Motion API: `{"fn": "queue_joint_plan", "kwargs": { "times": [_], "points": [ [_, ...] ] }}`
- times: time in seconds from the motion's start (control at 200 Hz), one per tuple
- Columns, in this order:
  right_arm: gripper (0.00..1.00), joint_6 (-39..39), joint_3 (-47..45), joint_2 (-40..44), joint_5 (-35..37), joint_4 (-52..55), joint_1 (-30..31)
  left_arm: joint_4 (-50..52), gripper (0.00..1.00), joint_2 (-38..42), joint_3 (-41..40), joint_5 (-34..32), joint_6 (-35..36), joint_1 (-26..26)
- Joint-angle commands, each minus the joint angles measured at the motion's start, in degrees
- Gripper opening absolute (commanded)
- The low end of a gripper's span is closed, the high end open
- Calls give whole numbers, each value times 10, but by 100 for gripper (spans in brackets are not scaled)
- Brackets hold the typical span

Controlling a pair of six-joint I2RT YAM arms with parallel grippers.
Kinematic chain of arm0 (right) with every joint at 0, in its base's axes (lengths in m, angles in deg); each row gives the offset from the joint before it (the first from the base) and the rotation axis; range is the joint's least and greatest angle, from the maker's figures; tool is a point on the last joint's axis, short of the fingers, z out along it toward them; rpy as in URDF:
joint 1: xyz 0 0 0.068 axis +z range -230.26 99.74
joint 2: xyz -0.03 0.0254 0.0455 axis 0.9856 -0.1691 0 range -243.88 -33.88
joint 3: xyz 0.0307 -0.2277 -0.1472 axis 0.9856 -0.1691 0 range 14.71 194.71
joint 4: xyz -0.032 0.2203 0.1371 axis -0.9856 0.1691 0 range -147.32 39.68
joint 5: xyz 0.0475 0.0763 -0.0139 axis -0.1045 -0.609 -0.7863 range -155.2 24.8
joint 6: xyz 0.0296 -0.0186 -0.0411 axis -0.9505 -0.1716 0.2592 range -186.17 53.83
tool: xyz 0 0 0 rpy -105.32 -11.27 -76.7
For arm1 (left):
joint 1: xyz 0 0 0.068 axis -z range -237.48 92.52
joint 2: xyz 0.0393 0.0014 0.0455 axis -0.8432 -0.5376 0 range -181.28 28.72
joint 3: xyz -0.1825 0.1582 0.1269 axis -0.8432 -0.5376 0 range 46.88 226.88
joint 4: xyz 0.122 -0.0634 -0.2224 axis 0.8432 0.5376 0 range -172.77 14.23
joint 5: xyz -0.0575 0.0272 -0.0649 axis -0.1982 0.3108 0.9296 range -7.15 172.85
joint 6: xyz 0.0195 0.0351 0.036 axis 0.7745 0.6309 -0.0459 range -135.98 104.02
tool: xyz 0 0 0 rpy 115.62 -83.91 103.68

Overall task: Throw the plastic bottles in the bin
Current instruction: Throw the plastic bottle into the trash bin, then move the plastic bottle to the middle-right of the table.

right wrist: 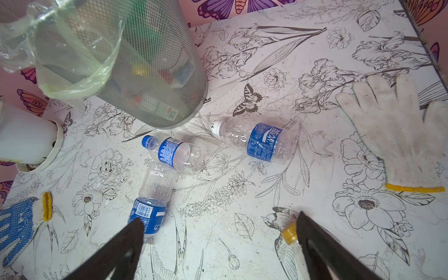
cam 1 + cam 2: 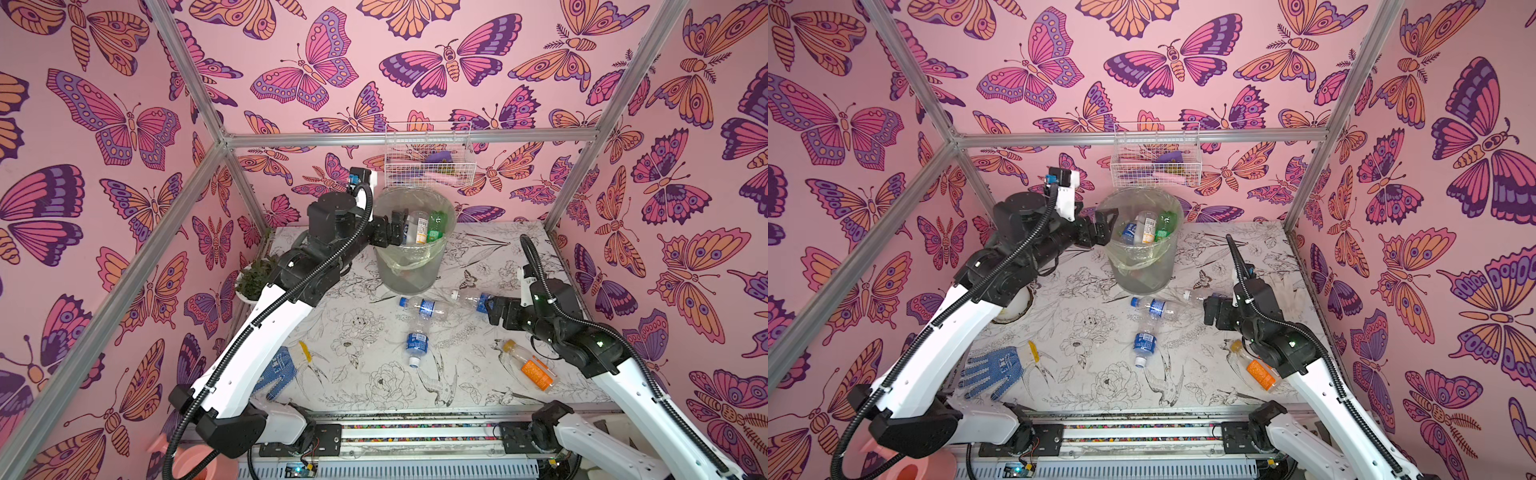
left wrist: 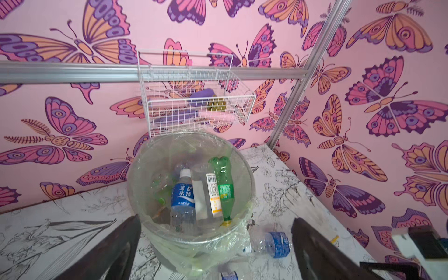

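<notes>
Left wrist view showed the left end effector (image 3: 214, 221) spread wide and empty over the bin (image 3: 143, 157), where several plastic bottles (image 3: 183, 194) already lay. Four more lay on the counter (image 1: 278, 194). Above them the right end effector (image 1: 219, 217) hovered fully open, holding nothing. Next, it probably had to descend and close around the blue-labelled bottle (image 1: 155, 186) beside its finger.

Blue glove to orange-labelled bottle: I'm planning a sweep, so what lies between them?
Only one blue-labelled bottle, lying on its side. The rest of that stretch is bare table. Both top views show it.
</notes>
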Motion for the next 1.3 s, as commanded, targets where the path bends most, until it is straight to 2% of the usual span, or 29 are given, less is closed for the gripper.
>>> {"fn": "queue_joint_plan", "kwargs": {
  "times": [0.0,0.205,0.561,0.811,0.991,1.117,1.292],
  "points": [
    [99,-10,2,-6,2,12,-3,-18,98,39,-22,-4,-5,3],
    [99,-7,6,-37,17,36,-3,-20,99,89,-75,4,-28,9],
    [99,16,12,-174,99,141,-21,-20,99,177,-236,-10,-78,42],
    [99,24,-34,-219,78,127,-67,-18,99,233,-330,-13,-118,46],
    [99,-12,-26,-237,93,143,-102,-13,99,265,-372,-21,-132,45],
    [99,-57,-26,-264,96,150,-150,-10,100,276,-384,-26,-135,45],
    [99,-126,-39,-298,58,170,-206,-5,100,287,-392,-34,-134,45]
  ]
}}
